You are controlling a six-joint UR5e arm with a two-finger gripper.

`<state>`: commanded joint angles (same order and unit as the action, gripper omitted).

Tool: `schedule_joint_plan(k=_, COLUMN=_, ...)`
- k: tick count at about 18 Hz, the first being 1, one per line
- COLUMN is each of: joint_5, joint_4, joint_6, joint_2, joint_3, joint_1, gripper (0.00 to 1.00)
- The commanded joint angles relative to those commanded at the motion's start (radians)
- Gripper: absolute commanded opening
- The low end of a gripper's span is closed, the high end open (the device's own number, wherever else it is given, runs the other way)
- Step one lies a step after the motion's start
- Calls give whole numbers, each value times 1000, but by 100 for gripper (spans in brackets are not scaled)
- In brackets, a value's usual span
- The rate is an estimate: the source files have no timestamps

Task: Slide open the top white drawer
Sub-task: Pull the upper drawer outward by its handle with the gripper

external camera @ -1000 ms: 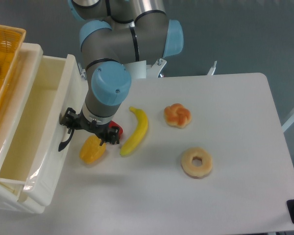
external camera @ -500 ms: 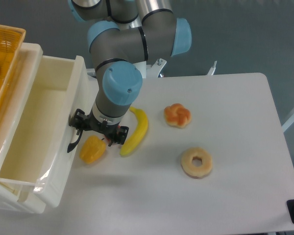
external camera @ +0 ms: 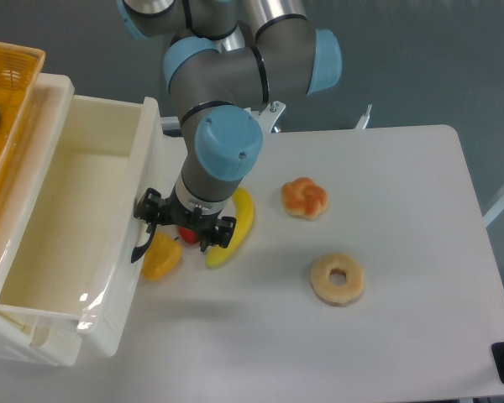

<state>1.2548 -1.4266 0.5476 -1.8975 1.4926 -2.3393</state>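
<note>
One drawer concerns us: the top white drawer (external camera: 76,227) stands pulled well out of its cabinet at the left edge of the table (external camera: 403,336), its deep tray bare to view. We see the gripper (external camera: 151,228) at the drawer's front, by the black curved handle (external camera: 139,248); the fingers are in view, wide open, so we can tell that they are not closed on the handle, though they are at it. Just beside the front lie an orange pepper (external camera: 161,259), a banana (external camera: 235,231) and something red (external camera: 187,235), mostly hidden. Further right sit a knotted bun (external camera: 305,197) and a doughnut (external camera: 337,279). A yellow wicker basket (external camera: 8,109) rests atop the cabinet.
</note>
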Motion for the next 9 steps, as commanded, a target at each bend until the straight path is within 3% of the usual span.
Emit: schedule_joint_plan(k=9, joint_5=26, joint_4=-14, joint_6=31, joint_2=2, joint_3=-5, joint_1=-34, gripper=100)
